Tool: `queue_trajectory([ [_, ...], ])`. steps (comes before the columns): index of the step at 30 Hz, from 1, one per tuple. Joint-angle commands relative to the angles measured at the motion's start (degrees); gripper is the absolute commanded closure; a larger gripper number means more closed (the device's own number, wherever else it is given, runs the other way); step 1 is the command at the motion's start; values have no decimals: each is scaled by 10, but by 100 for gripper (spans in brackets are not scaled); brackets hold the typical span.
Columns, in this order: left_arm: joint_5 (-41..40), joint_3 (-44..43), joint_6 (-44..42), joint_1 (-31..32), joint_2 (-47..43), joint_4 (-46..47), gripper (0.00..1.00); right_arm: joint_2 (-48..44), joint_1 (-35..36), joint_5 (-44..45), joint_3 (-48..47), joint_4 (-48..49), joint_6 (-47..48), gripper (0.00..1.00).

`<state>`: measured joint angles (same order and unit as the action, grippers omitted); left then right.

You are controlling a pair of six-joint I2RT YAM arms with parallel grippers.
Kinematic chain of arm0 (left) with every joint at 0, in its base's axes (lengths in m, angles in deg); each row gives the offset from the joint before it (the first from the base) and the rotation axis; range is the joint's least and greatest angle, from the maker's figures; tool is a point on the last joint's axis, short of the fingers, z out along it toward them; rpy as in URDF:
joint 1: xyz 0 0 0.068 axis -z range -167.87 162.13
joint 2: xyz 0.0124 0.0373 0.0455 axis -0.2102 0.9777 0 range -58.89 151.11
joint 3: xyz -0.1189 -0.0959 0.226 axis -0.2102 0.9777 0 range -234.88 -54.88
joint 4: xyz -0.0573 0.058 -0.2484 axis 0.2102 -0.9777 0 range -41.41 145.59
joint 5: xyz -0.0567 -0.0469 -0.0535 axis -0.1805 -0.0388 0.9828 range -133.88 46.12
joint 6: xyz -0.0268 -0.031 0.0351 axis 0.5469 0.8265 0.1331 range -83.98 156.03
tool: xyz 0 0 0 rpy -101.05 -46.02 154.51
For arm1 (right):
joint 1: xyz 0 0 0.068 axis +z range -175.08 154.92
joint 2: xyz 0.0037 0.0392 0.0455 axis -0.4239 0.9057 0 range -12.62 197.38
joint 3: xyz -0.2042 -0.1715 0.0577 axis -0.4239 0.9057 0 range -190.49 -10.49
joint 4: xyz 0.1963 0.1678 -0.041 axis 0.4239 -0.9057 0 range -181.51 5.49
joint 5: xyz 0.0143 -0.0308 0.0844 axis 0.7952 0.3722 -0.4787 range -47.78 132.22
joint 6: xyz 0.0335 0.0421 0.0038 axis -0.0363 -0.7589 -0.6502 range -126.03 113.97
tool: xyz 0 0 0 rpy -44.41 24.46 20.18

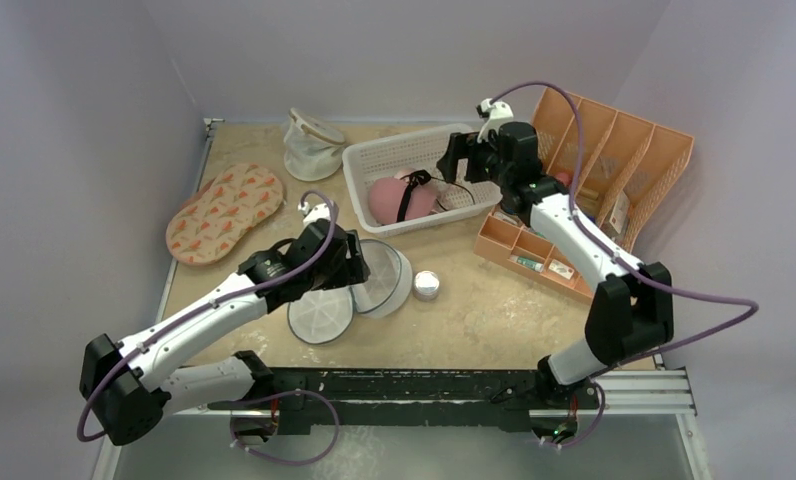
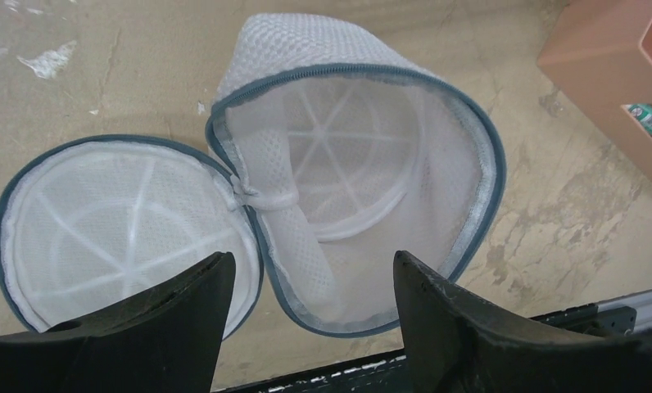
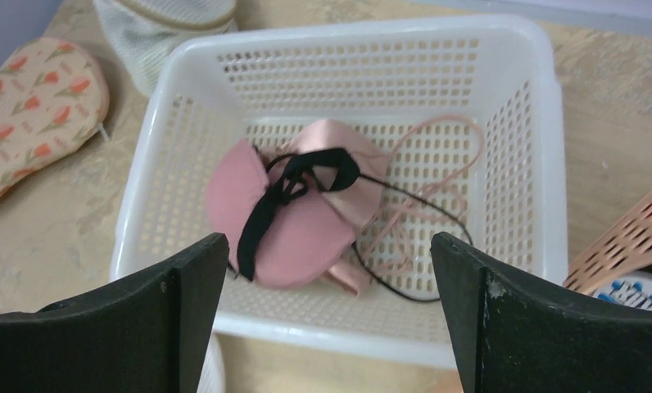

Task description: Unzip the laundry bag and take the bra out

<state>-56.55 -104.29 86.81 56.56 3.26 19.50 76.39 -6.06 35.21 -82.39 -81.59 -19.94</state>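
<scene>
Laundry bag (image 1: 382, 280) stands on its base on the table (image 1: 494, 310), at about 7 o'clock from table centre, unzipped. Its round lid (image 1: 321, 316) is swung flat onto the table at the bag's 8 o'clock, joined to the body at the hinge. Left wrist view: bag mouth (image 2: 364, 188) faces the camera, with white mesh and spoke frame visible and nothing pink inside; lid (image 2: 118, 221) is at 9 o'clock of the mouth. Left gripper (image 2: 310, 274): jaws spread wide, nothing between them, the bag's near rim showing in the gap and the mouth at 12 to 1 o'clock of it. Contact with the bag cannot be judged. Bra (image 1: 404, 197) lies in the white basket (image 1: 374, 155) at 12 o'clock on the table, well apart from the bag, cups folded together and black strap across the top. Right gripper (image 3: 329, 246): jaws spread, empty, above the basket's near rim (image 3: 347, 340). The bra (image 3: 298, 213) sits at 11 to 12 o'clock of the gap, not between the jaws. In the top view the right gripper (image 1: 454, 160) is at the basket's 3 o'clock end, with the bra at its 8 o'clock. Small jar (image 1: 427, 286) stands just beside the bag at its 3 o'clock.
</scene>
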Motion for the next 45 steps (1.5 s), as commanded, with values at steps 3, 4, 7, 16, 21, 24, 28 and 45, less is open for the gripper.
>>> queue_trajectory([
  [3, -60, -52, 6, -5, -45, -23, 29, -88, 38, -24, 53, -36, 15, 1],
  [4, -67, -57, 8, -7, -50, -24, 28, -98, 45, -20, 62, -45, 17, 1],
  [7, -87, -71, 14, -7, -62, -24, 27, -120, 78, -1, 85, -73, 20, 0],
  [16, -137, -77, 37, -7, -78, -18, 26, -129, 196, -41, 160, -77, -13, 0],
  [21, -135, -56, 51, -7, -100, -8, 25, -72, 251, -2, 136, -103, -4, 0],
  [24, -136, -41, 56, -7, -108, -4, 25, -39, 264, 32, 93, -131, 11, 1],
  [28, -139, -31, 61, -7, -109, -8, 25, -3, 276, 54, 47, -144, 32, 3],
  [45, -121, 5, 78, -7, -86, 36, 25, -43, 273, 209, 156, -125, -223, 83],
])
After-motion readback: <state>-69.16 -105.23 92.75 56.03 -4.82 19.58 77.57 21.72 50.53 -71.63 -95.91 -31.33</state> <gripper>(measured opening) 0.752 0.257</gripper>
